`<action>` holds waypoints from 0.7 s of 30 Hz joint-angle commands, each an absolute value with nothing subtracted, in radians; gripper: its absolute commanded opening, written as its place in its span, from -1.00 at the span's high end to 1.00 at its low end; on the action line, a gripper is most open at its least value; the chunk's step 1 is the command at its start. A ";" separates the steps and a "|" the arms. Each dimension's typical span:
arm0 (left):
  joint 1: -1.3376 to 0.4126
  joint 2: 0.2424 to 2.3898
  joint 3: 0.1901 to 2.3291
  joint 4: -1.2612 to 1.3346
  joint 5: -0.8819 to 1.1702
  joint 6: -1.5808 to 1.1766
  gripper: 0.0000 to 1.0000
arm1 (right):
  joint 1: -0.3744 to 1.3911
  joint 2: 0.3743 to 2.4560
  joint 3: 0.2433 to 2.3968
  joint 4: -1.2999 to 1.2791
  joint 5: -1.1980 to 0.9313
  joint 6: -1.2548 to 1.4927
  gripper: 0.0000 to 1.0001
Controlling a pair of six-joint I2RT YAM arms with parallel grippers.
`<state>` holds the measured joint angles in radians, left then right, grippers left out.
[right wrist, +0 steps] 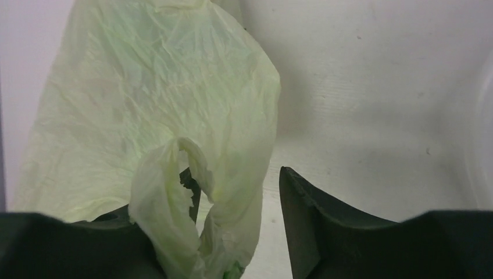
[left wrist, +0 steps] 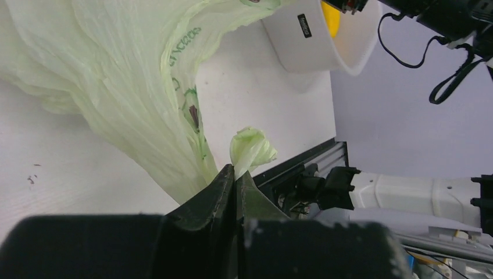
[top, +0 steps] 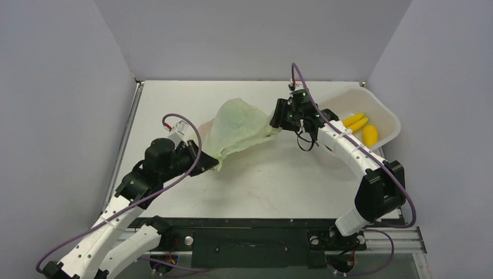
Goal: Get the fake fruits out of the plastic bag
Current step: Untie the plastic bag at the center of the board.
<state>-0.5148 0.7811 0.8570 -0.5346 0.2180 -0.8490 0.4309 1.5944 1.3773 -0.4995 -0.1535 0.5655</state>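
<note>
The bag [top: 238, 125], mid-table, is clamped at one corner by the left gripper [left wrist: 235, 174]. The right gripper [right wrist: 238, 174] is parted, gripping nothing; a handle [right wrist: 165, 209] draped across its jaw may snag. Yellow fruits are seen in the white basket.

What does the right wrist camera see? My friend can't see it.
A crinkly pale green bag hangs in front of the open pincer, with a twisted loop of it draped over one dark finger. The other finger is bare, and a white table lies behind.
</note>
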 commanded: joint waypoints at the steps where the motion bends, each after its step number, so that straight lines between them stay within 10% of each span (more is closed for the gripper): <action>1: -0.610 0.692 0.815 -0.494 0.139 -0.947 1.00 | 0.445 1.431 1.260 -0.473 -0.059 0.523 -0.13; 10: -0.655 0.696 0.761 -0.433 0.156 -0.981 1.00 | 0.461 1.122 1.054 -0.512 0.087 0.546 -0.59; 21: -0.696 0.739 0.754 -0.390 0.163 -0.984 1.00 | 0.691 0.908 0.873 -0.385 0.109 0.757 -0.54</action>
<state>-0.6754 0.7319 0.7578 -0.4660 0.1608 -0.9695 0.5529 0.9321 0.9543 -0.5152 0.0639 0.6243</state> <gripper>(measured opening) 0.006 0.783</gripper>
